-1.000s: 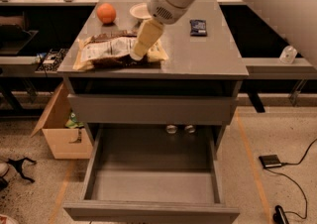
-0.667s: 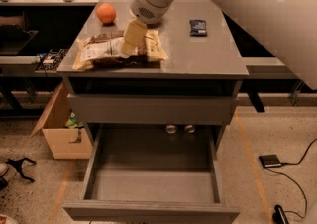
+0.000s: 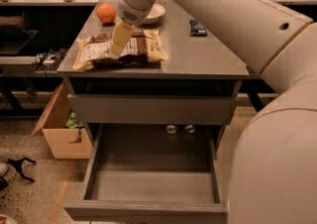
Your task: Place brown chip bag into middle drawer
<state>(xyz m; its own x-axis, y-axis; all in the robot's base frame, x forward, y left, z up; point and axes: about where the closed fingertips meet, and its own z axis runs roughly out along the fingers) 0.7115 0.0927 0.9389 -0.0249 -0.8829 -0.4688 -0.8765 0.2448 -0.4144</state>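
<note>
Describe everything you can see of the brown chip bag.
The brown chip bag is a wide, crinkly packet, dark brown with a white label panel and pale tan edges. It lies flat at the front left of the grey cabinet top, its left corner at the edge. The gripper is over its middle, above the label; it does not grip the bag.

the brown chip bag (image 3: pixel 144 48) is made of crinkly, glossy film. the gripper (image 3: pixel 117 49), cased in smooth matt cream plastic, is held above the bag on the cabinet top (image 3: pixel 203 57), which is finished matt grey, as is the middle drawer (image 3: pixel 148 210) below it.
</note>
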